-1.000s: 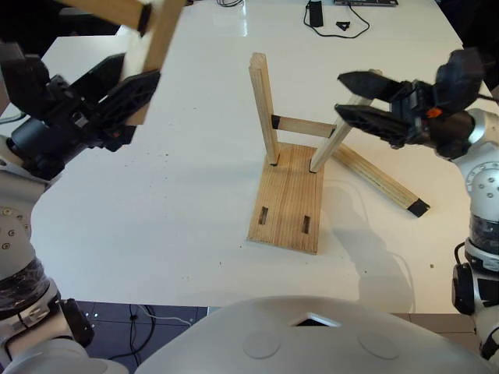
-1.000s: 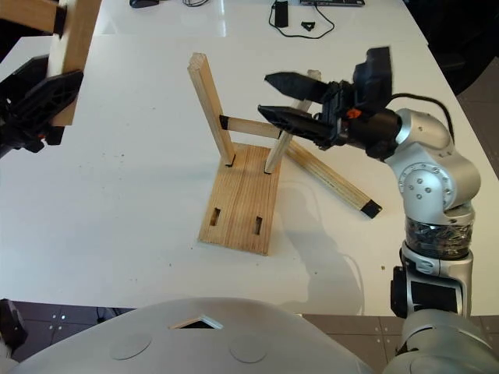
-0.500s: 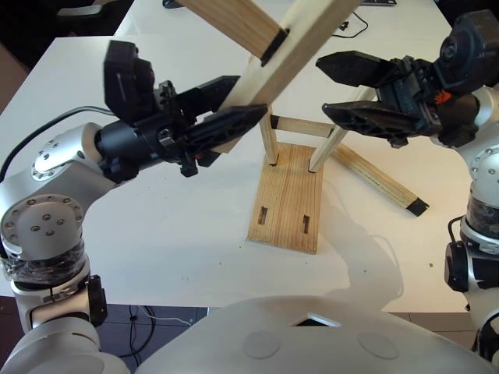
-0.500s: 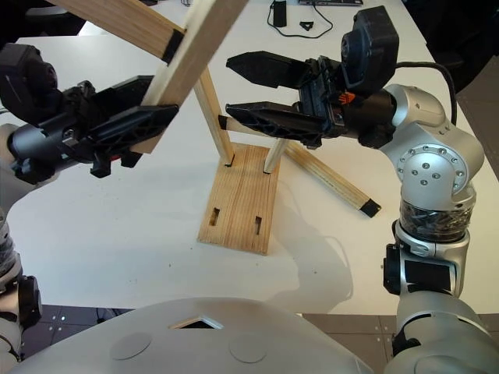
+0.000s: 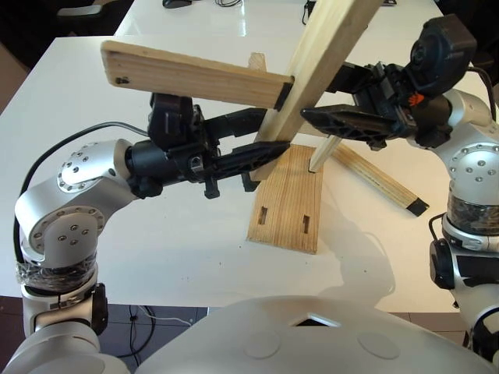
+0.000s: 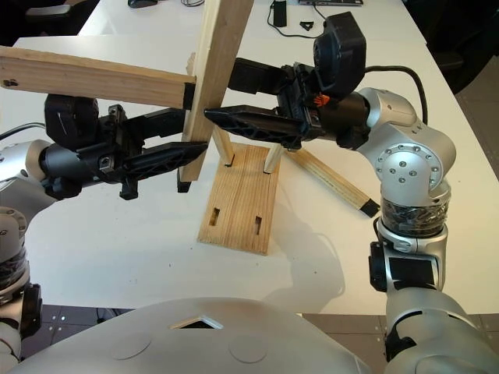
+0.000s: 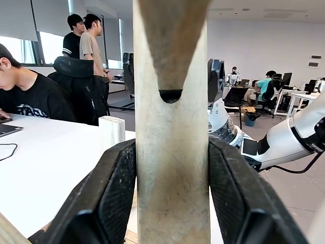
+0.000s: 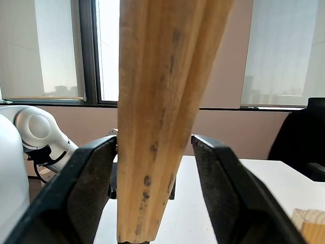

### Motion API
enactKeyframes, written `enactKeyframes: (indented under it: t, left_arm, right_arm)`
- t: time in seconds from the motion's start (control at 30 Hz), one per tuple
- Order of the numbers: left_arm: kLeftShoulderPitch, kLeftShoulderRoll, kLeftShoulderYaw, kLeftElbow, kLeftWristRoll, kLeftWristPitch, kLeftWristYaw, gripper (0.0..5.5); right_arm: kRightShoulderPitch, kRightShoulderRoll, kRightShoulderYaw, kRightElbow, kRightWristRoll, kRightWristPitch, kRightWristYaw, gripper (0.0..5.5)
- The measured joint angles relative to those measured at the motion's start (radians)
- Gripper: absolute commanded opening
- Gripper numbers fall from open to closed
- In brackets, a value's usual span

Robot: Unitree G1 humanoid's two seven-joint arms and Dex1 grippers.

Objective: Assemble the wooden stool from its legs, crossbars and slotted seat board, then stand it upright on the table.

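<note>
**Loose leg hanging over the seat board**

Seat board [image 5: 287, 204] lies flat mid-table, slots facing up. One leg [image 5: 258, 64] and a second leg [image 5: 323, 154] stand plugged into its 12 o'clock end. Above it hangs a loose leg [image 5: 327, 39], with a crossbar [image 5: 195, 75] sticking out toward 9 o'clock. Left pincer [image 7: 171, 193] is clamped tight on that loose leg's lower end. Right pincer [image 8: 155, 178] sits higher up the same leg, fingers spread either side; can't tell if they touch. Another wooden bar [image 5: 382, 181] lies on the table [image 5: 156, 234] at the board's 3 o'clock.
</note>
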Motion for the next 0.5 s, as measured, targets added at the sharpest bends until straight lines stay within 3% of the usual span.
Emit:
enactKeyframes:
  t: [0.37, 0.5]
  left_arm:
    - [0.010, 0.007, -0.031, 0.001, 0.071, -0.003, -0.025, 2.01]
    - [0.011, 0.008, -0.050, 0.000, 0.082, -0.003, -0.038, 2.01]
  right_arm:
    - [0.016, -0.002, 0.025, 0.003, -0.055, -0.004, 0.060, 2.70]
    - [0.025, -0.002, 0.043, 0.001, -0.074, -0.003, 0.075, 2.15]
